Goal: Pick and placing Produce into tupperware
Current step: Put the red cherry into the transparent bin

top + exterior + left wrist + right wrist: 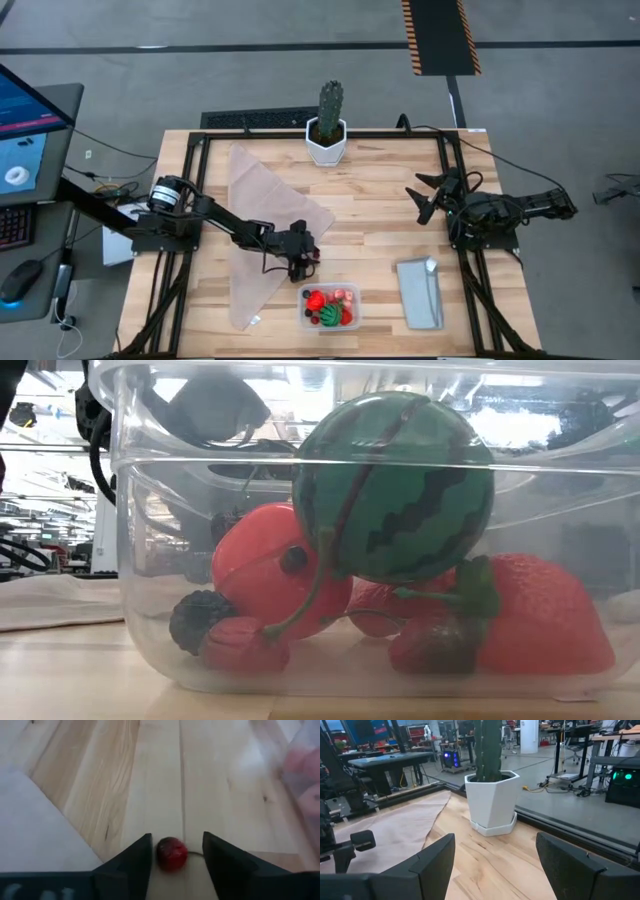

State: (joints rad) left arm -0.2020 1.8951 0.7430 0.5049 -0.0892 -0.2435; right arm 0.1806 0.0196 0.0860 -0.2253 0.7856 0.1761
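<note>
Looking down, the left tool (303, 262) sits low just behind the tub (330, 307) of fruit on the counter (380, 220); the right tool (428, 195) waits, wide. Low view: watermelon (395, 485) atop strawberries (545, 620) in the tub. Left wrist: fingers (137, 857) narrow around a cherry (172, 853), contact unclear.

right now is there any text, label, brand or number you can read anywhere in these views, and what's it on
None can be read.
Monitor beside the table in the high view: shows coloured panels, any text too small to read.
Black and yellow striped strip on the floor: a hazard marking, no words.
Tupperware, grey-blue lid, white cactus pot: no label visible.
Screens in the room behind the pot in the right wrist view: too blurred to read.
</note>
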